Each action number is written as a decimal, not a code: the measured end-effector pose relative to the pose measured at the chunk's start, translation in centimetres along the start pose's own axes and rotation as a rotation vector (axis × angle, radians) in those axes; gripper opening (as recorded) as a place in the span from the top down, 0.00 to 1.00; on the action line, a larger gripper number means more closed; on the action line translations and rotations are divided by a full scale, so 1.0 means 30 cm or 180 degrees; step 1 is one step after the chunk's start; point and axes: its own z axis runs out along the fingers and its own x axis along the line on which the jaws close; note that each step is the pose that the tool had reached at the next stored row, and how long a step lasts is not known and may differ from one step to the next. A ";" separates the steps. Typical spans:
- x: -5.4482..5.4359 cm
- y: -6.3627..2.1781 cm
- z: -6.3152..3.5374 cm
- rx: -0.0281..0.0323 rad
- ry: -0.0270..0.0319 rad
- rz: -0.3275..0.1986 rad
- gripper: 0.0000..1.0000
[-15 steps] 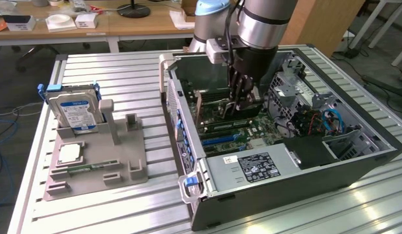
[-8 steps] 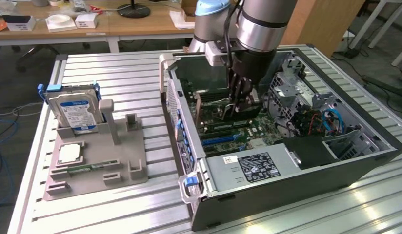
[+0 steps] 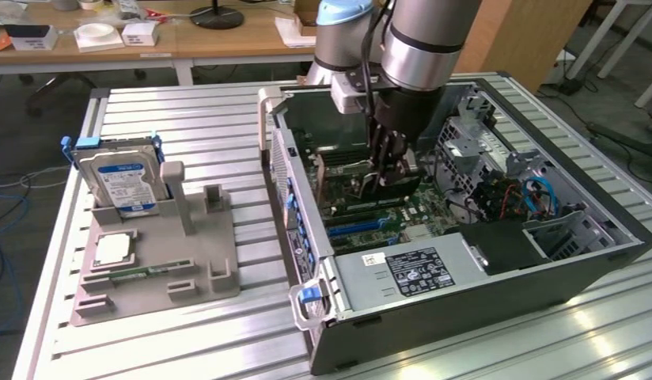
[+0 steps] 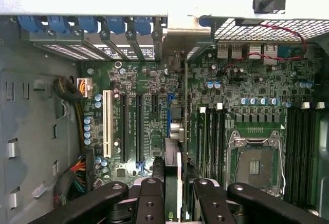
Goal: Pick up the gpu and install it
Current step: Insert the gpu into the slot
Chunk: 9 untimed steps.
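Gripper: the gripper [image 3: 386, 162] hangs from the arm inside the open computer case [image 3: 579, 261], fingers pointing down at the motherboard [image 4: 154, 80]; its black fingers [image 4: 149, 198] are pinched on the gpu.
Gpu: the gpu [image 4: 173, 131] stands on edge between the fingers, seen edge-on in the wrist view as a thin card with a silvery metal end, running up over the expansion slots; in the exterior view it is a dark card just below the fingertips, close over the board. Whether it is seated in a slot, I cannot tell.
Slots: long black slots and one white slot [image 4: 107, 124] lie beside the card, with blue clips along the case's rear bracket row.
Processor socket: an empty socket with a metal frame [image 4: 255, 165] sits on the far side of the card from the white slot.
Power supply: a grey box with a black label [image 3: 411, 273] sits at the case's near end in the exterior view.
Fixture tray: a grey holder [image 3: 215, 277] lies on the slatted table, at the exterior view's left, well apart from the case.
Hard drive: a silver drive with a blue-white label [image 3: 120, 184] stands upright in the holder.
Processor chip: a square chip [image 3: 111, 248] lies flat on the holder, near the drive.
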 end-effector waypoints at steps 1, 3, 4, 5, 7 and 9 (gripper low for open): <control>0.000 0.000 0.003 0.0000 0.0000 0.0000 0.73; 0.000 0.001 0.010 0.0000 0.0000 0.0000 0.73; 0.000 0.001 0.012 0.0000 0.0000 0.0000 0.73; 0.001 0.002 0.013 0.0000 0.0000 0.0000 0.73; 0.001 0.006 0.015 0.0000 0.0000 0.0001 0.73; 0.002 0.010 0.016 0.0000 0.0000 0.0000 0.73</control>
